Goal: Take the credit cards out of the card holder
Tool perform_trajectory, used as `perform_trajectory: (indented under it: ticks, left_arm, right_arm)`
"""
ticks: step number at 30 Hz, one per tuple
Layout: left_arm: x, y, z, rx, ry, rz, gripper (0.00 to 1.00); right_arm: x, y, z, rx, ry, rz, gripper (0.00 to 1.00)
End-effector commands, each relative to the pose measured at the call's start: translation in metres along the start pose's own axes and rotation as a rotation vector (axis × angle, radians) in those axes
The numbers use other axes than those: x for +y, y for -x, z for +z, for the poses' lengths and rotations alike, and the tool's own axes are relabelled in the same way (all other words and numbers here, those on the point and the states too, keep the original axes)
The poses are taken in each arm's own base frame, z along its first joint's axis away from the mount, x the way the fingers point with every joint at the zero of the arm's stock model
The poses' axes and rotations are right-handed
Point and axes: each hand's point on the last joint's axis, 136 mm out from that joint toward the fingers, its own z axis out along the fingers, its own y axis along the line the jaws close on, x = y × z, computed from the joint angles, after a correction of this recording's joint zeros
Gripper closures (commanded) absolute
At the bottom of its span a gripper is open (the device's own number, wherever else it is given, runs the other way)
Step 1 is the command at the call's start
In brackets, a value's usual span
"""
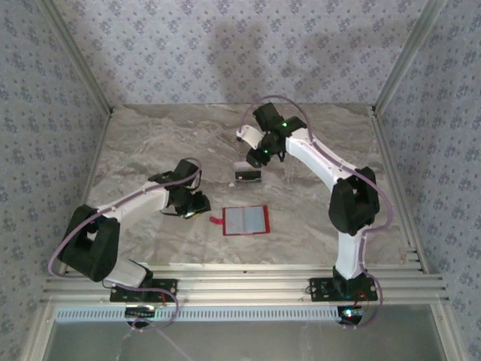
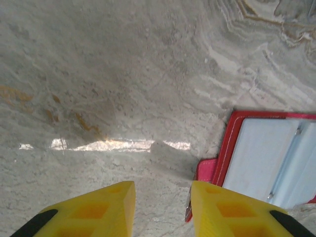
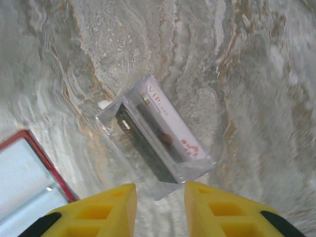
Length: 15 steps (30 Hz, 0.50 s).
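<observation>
Seen from above, your two arms reached over a grey marble table (image 1: 150, 135). The card holder (image 1: 246, 220) lay open and flat near the table's middle, its red rim framing pale clear pockets and its small tab pointing left. Your left gripper (image 2: 163, 190) sat low beside that tab, its yellow fingers a modest gap apart with bare marble between them. The credit cards (image 3: 170, 126) lay outside the holder, just beyond it, within the outline of a clear plastic rectangle (image 3: 190, 173). Your right gripper (image 3: 160, 190) hung above them, fingers narrowly parted, gripping nothing.
</observation>
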Motion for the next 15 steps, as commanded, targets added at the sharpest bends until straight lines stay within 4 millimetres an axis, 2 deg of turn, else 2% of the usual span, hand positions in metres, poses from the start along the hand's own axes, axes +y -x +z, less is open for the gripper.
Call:
perform_trajectory:
  ticks: [1,5,8,10,15]
  left_arm:
    - [-0.011,0.015,-0.007,-0.017,-0.053,0.024,0.64]
    - [-0.007,0.026,-0.01,-0.023,-0.066,0.007,0.64]
    - [-0.003,0.033,-0.014,-0.034,-0.071,-0.005,0.64]
    - [-0.002,0.037,-0.017,-0.042,-0.079,-0.008,0.64]
    - [-0.002,0.042,-0.02,-0.046,-0.09,-0.01,0.64]
  right_arm:
    - [0.012,0.004,-0.015,-0.107,0.028,0.302,0.7]
    - [0.032,-0.015,-0.018,-0.115,0.104,0.573,0.74]
    - [0.059,-0.031,-0.012,-0.046,0.224,0.749,0.74]
    - [0.077,-0.043,-0.007,-0.002,0.278,0.817,0.74]
    - [0.11,-0.054,0.004,0.038,0.309,0.845,0.72]
